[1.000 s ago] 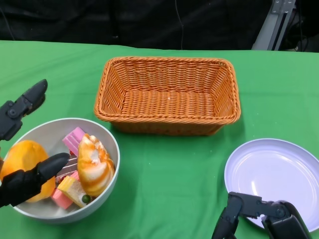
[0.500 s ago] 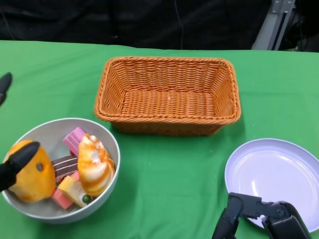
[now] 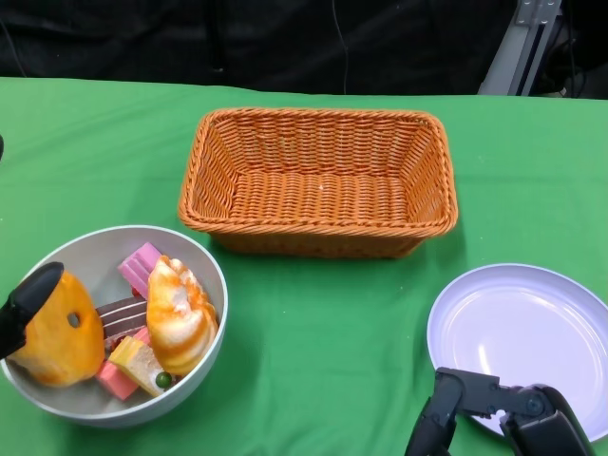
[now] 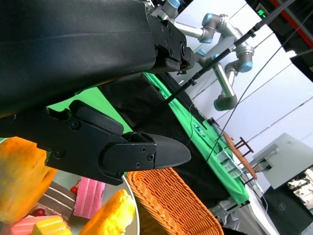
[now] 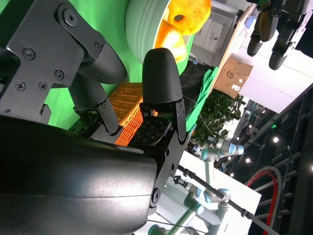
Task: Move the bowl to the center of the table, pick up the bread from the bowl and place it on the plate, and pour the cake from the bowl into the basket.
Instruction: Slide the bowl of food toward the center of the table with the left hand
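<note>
1. Since a second ago, the left hand (image 3: pixel 27 304) has withdrawn toward the table's left edge; one finger that earlier lay across the bowl's contents now shows only as a single black tip against the orange bread (image 3: pixel 59 329), and the upper finger has almost left the head view.
2. Bowl (image 3: pixel 204 275): pale grey, round, near the left front of the green table (image 3: pixel 313 313), well apart from the centre. It has not shifted.
3. Contents: the orange bread, rounded with a small dark spot, lies at the bowl's left side. A second bread piece (image 3: pixel 180 313), glazed orange and white, lies at the right side. Between them sit cake pieces (image 3: pixel 141 266): pink blocks, a brown-and-white striped slice and a yellow piece.
4. Basket (image 3: pixel 318 180): orange wicker, rectangular, behind the bowl at mid-table.
5. Plate (image 3: pixel 522 332): pale lavender, round, at the right front.
6. Right hand (image 3: pixel 494 418): low at the front edge, just beside the plate's near rim. The right wrist view shows its fingers (image 5: pixel 161 83) apart, holding nothing.
7. Left hand fingers (image 4: pixel 142 154): the left wrist view shows them extended above the bowl with nothing between them.
8. No legible brand, label or writing on any task item.
</note>
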Controlling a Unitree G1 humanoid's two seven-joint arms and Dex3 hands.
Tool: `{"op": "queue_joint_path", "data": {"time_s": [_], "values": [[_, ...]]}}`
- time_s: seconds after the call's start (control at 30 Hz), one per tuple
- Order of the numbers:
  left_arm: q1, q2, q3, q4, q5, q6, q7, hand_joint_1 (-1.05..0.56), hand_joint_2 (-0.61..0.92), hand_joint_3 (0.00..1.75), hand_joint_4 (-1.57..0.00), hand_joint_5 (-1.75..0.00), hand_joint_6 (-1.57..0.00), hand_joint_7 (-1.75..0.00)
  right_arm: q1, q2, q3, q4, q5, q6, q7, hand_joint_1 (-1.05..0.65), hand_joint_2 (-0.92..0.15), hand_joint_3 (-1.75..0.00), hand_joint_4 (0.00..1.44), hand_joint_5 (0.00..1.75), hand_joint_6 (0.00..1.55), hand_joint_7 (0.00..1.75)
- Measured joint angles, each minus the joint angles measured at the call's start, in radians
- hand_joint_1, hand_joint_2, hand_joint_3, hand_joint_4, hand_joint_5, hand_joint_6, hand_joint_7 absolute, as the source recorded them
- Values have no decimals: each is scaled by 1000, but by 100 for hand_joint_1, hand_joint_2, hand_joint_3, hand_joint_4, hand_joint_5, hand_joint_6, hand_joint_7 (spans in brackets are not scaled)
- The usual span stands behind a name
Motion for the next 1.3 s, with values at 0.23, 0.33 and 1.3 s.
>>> {"op": "queue_joint_path", "data": {"time_s": [0.23,0.33,1.3], "values": [[1,7,7,-6,-9,127,0,-49,92,46,0,-20,-13,-1,3,1,3,-8,0,11,-2,-4,-15,-167,88,165,86,133],[0,9,6,-2,-8,160,0,-48,92,45,0,-21,-13,-1,6,3,3,-13,1,18,-2,-4,-17,-165,88,165,86,133],[-16,32,-3,48,-75,393,-51,-56,92,46,-5,-22,-14,-2,8,6,2,-18,18,20,0,-2,-19,-167,86,169,83,136]]}}
